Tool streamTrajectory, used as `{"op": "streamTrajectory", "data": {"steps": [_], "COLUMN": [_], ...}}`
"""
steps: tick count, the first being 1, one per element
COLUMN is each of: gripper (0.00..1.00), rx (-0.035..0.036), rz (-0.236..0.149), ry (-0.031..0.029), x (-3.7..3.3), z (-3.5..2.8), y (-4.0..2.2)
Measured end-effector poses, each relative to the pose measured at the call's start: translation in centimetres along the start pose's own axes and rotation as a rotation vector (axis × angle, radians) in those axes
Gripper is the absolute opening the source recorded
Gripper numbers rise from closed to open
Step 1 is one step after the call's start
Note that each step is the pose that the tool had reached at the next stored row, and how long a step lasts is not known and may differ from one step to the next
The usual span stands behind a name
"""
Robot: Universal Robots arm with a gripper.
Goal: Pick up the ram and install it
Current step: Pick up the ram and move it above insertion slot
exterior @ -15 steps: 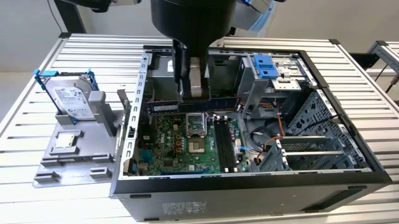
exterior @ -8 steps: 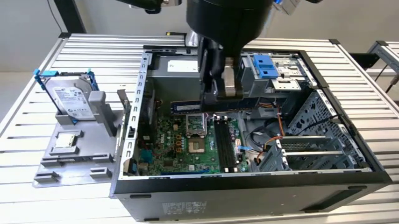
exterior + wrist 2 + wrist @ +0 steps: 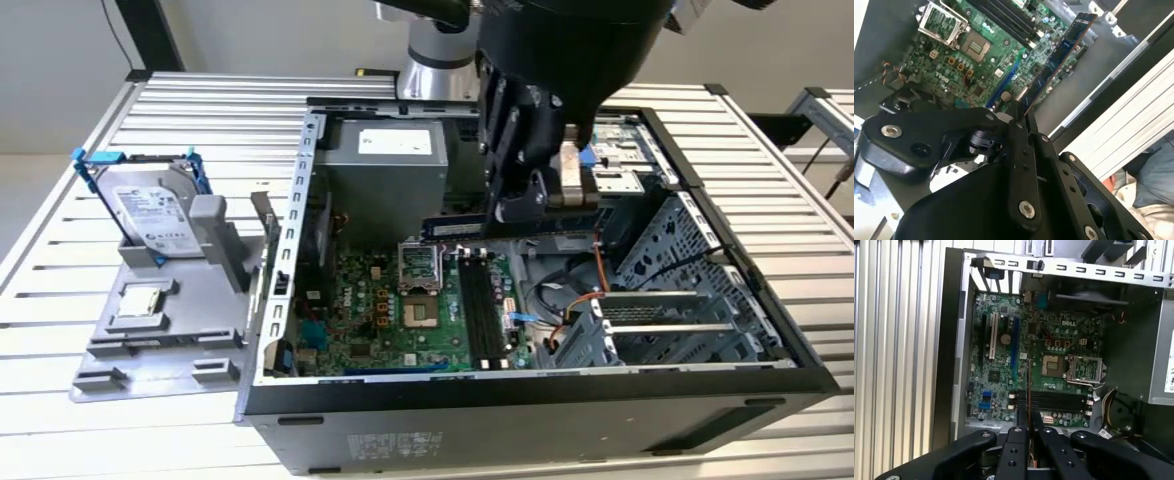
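- While spanning the scene as a slatted surface (image 3: pixel 787 190), carrying the open computer case (image 3: pixel 534 415).
- Lying inside that case as a green motherboard (image 3: pixel 387 310), showing black slots (image 3: pixel 483 310).
- Hanging above it as a black pincer (image 3: pixel 541 205), pinching the ram (image 3: pixel 461 228).
- Hovering as a dark stick over the slots, apart from them.

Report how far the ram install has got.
Done: the ram is picked up, the gripper shut on it. In hand: it is held in the air inside the open case, above the motherboard. Left: it is not seated; it lies crosswise to the slots, which look empty.
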State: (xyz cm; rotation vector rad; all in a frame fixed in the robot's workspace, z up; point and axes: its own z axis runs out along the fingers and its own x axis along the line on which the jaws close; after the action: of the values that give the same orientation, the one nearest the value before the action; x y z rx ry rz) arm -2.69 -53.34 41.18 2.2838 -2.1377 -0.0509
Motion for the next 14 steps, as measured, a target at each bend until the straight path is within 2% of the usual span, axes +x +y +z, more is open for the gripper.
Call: {"op": "streamTrajectory", "data": {"steps": [3,4,9,14], "gripper": [0.0,0.0,0.0,0.0], "rx": [0.0,-0.0001,-0.0002,-0.0003], "rz": [0.0,0.0,0.0,0.0], "ry": [0.0,0.0001,0.0,0.0], "x": [0.09,0.1,-0.03,-1.82], "z": [-0.04,-0.05,-0.05,-0.03], "y": [-1.34,-1.59,-1.66,-1.79]}}
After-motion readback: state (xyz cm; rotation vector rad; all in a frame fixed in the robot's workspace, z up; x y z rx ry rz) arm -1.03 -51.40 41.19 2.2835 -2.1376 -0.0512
